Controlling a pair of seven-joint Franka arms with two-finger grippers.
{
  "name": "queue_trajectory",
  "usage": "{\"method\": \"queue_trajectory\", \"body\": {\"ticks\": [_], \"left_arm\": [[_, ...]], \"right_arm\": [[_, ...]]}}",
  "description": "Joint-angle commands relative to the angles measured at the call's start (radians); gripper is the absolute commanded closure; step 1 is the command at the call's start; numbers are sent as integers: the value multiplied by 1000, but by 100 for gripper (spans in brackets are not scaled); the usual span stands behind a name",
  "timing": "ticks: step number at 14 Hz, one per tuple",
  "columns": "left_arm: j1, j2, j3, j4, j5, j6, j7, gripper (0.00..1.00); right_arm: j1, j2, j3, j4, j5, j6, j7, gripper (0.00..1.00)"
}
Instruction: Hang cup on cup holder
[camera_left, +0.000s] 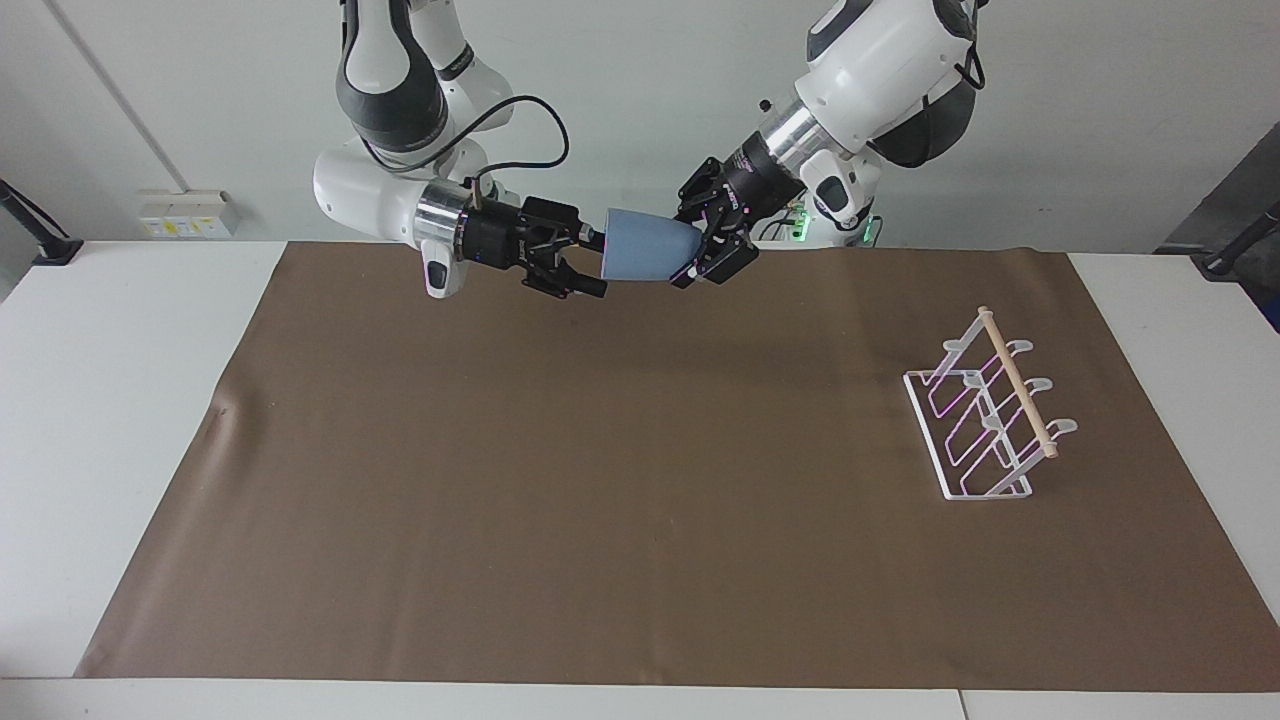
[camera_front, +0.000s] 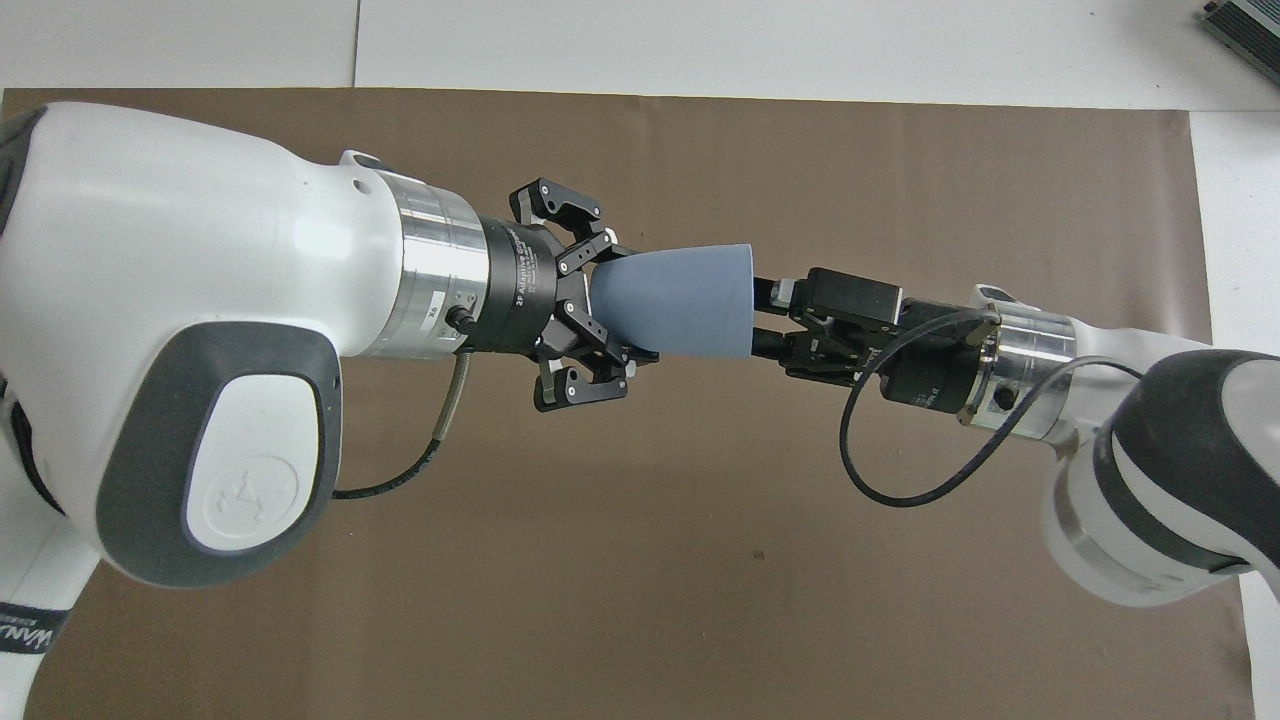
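The light-blue cup (camera_left: 645, 258) hangs on its side in the air over the brown mat. My left gripper (camera_left: 702, 255) is shut on the cup's narrow base end; in the overhead view (camera_front: 612, 305) its fingers wrap that end of the cup (camera_front: 680, 300). My right gripper (camera_left: 586, 263) is at the cup's wide rim with its fingers spread open and holds nothing; it also shows in the overhead view (camera_front: 763, 315). The white wire cup holder (camera_left: 985, 420) with its wooden dowel stands on the mat toward the left arm's end. The left arm hides it in the overhead view.
A brown mat (camera_left: 600, 480) covers most of the white table (camera_left: 120, 420). A grey device (camera_front: 1245, 25) lies off the mat at the table's corner farthest from the robots, toward the right arm's end.
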Motion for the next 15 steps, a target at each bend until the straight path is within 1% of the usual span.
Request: {"method": "queue_trajectory", "body": {"ticks": [1,3,6,8,11,14,15], "left_arm": [[0,-19,8,-6,-4,-22,-3,100],[0,-22,10,-7,-1,-24,-2,100],[0,-24,12,-9,11,-33,0,100],[0,-24,10,-9,45,-33,0,100],[0,-24,13,-7,63,-35,10,100],[1,-25,13,-9,123,-61,15,100],[6,-27,13,-9,150,-70,23,100]], "right_arm": [[-20,-24,2,-19,-21,-1,-30,0],[-36,-26,0,-17,-100,-5,-26,0],[-55,-17,-3,16,-306,-1,-1,0],[-54,-12,-1,35,-500,13,54,0],[-56,0,-3,61,-733,16,163,0],[-68,11,-1,90,-1091,2,251,0],[-72,11,-3,88,-1168,-2,271,0]]}}
